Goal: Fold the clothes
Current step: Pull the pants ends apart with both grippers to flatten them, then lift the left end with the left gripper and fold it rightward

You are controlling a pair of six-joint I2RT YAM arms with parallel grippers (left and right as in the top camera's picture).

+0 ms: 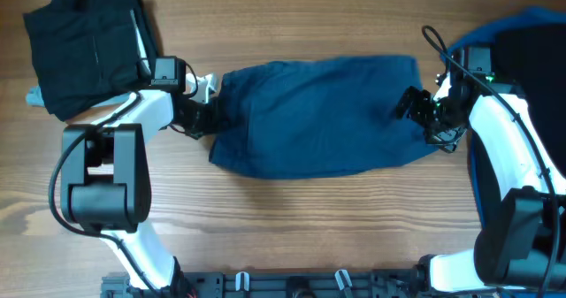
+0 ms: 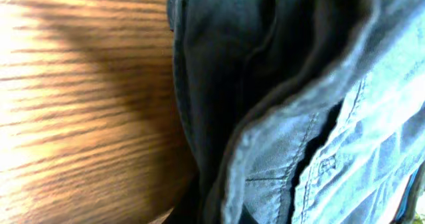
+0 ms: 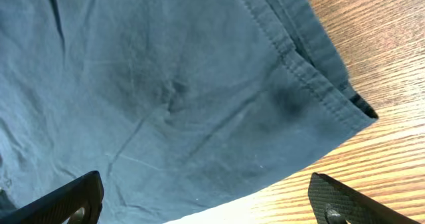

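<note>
The navy shorts point(image 1: 318, 117) lie flat across the middle of the wooden table. My left gripper point(image 1: 202, 112) is at their left edge. The left wrist view is filled at close range by layered navy fabric point(image 2: 279, 104) with lighter inner seams, and the jaws seem shut on it. My right gripper point(image 1: 417, 105) is over the shorts' right end. In the right wrist view it point(image 3: 207, 207) is open, its two fingers wide apart just above the hemmed corner of the shorts point(image 3: 199, 91), holding nothing.
A folded black garment point(image 1: 88, 42) lies at the back left, with a bit of light blue point(image 1: 34, 95) beside it. A pile of bright blue and black clothes point(image 1: 522, 33) sits at the right edge behind my right arm. A rail point(image 1: 292, 285) runs along the front.
</note>
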